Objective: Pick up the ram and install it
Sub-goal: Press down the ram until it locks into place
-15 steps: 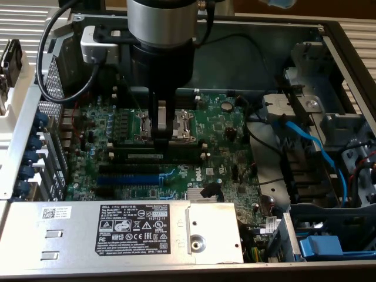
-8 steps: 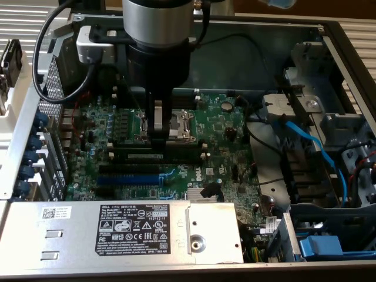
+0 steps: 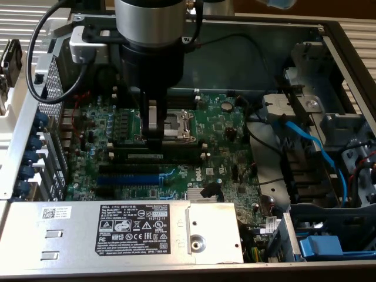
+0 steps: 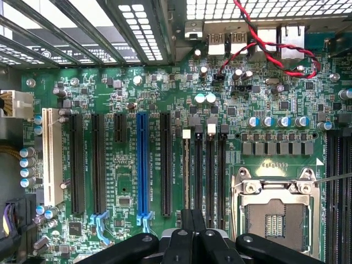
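the gripper [image 3: 154, 130] stands low over the motherboard [image 3: 220, 126] inside the open case [image 3: 329, 35], fingers drawn together, tips just above the black slots [image 3: 155, 154] beside the cpu socket [image 3: 176, 124]. the ram [image 3: 145, 156], a dark stick with a pale label, lies along one of those slots, apparently seated or nearly so, directly beneath the fingers. in the wrist view the fingertips [image 4: 192, 231] line up with the slots [image 4: 209, 170]. the risk: pressure off-centre could leave one end unlatched, or a misaligned notch could strain stick and slot.
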`<act>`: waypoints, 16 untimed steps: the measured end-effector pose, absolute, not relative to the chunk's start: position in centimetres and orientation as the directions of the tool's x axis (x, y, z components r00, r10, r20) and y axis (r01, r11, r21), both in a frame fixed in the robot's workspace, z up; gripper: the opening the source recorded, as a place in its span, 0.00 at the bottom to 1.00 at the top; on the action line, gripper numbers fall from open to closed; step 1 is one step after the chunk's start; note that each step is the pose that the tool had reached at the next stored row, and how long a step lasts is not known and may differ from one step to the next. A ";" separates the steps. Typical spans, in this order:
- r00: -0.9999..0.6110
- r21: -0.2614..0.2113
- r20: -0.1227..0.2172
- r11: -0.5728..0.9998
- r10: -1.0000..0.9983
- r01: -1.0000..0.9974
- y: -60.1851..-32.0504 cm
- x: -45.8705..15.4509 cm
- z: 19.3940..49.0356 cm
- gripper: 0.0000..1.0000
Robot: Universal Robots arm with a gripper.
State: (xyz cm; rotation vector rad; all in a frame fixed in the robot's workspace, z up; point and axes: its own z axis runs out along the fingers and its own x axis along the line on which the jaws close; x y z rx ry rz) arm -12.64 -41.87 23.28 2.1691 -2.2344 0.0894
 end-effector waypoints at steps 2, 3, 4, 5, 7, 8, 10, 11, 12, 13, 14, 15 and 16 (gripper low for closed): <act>-0.030 -0.023 0.059 0.029 -0.998 -0.999 -41.9 -12.6 23.3 0.10; -0.030 -0.023 0.059 0.029 -0.998 -0.999 -41.9 -12.6 23.3 0.10; -0.030 -0.023 0.059 0.029 -0.998 -0.999 -41.9 -12.6 23.3 0.10; -0.030 -0.023 0.059 0.029 -0.998 -0.999 -41.9 -12.6 23.3 0.10; -0.030 -0.023 0.059 0.029 -0.998 -0.999 -41.9 -12.7 23.3 0.10; -0.030 -0.023 0.059 0.029 -0.998 -0.999 -41.9 -12.6 23.2 0.10; -0.030 -0.023 0.059 0.029 -0.998 -0.999 -41.9 -12.6 23.1 0.10; -0.030 -0.023 0.059 0.029 -0.998 -0.999 -41.9 -12.6 23.1 0.10; -0.030 -0.023 0.059 0.029 -0.998 -0.999 -41.9 -12.6 23.1 0.10; -0.030 -0.023 0.059 0.029 -0.998 -0.999 -41.9 -12.6 23.1 0.10; -0.030 -0.023 0.059 0.029 -0.998 -0.999 -41.9 -12.6 23.1 0.10; -0.030 -0.023 0.059 0.029 -0.998 -0.999 -41.9 -12.6 23.0 0.10; -0.030 -0.023 0.059 0.029 -0.998 -0.999 -41.9 -12.6 23.0 0.10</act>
